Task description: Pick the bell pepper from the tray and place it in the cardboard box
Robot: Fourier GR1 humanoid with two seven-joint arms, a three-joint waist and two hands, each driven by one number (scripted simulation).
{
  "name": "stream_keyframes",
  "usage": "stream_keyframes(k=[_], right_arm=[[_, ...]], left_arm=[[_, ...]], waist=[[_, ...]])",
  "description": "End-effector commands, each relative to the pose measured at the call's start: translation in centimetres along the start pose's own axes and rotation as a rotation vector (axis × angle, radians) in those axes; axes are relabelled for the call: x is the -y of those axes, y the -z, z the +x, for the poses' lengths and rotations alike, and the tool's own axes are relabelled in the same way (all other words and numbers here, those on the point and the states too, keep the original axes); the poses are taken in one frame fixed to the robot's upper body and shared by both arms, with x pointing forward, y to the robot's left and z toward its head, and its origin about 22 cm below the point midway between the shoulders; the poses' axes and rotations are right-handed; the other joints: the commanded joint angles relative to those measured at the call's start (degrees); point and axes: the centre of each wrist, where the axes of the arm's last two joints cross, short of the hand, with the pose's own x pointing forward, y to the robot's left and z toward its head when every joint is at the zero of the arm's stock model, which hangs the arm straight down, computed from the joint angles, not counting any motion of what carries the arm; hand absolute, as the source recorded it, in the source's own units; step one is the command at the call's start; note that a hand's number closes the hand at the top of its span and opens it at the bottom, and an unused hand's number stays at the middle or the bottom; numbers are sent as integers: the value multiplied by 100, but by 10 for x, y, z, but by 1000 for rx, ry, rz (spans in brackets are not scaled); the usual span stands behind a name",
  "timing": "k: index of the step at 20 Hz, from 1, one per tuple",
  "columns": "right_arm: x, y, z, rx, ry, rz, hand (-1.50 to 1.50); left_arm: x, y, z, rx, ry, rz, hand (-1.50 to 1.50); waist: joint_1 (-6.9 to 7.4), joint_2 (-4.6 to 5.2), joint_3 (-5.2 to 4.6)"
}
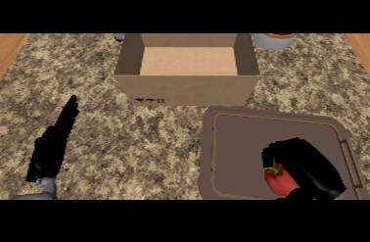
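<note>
Right hand (311, 167) round bell pepper (278, 181)

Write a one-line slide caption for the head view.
Right hand curls round the red pepper on the tray; the open box waits behind, left hand resting open.

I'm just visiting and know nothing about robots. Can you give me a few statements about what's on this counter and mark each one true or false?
1. The right robot hand is curled over the red pepper on the tray. True.
2. The pepper already lies inside the box. False: it is at the tray, under the right robot hand; the box looks empty.
3. The box stands open at the top, beyond the tray. True.
4. The left robot hand is holding the box. False: it rests open at the view's left, apart from the box.
5. The tray sits left of the box. False: it lies nearer the robot, toward the right.
</note>
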Motion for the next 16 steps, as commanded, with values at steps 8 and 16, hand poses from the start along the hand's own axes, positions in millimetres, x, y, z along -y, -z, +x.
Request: stream_keyframes(k=[8, 16], right_arm=[[132, 68, -87, 103, -189, -33, 150], [179, 83, -129, 174, -183, -155, 150]], left_arm=[[27, 11, 23, 104, 4, -139, 0], [35, 17, 30, 118, 2, -128, 0]], waist=[[1005, 348, 52], [943, 317, 58]])
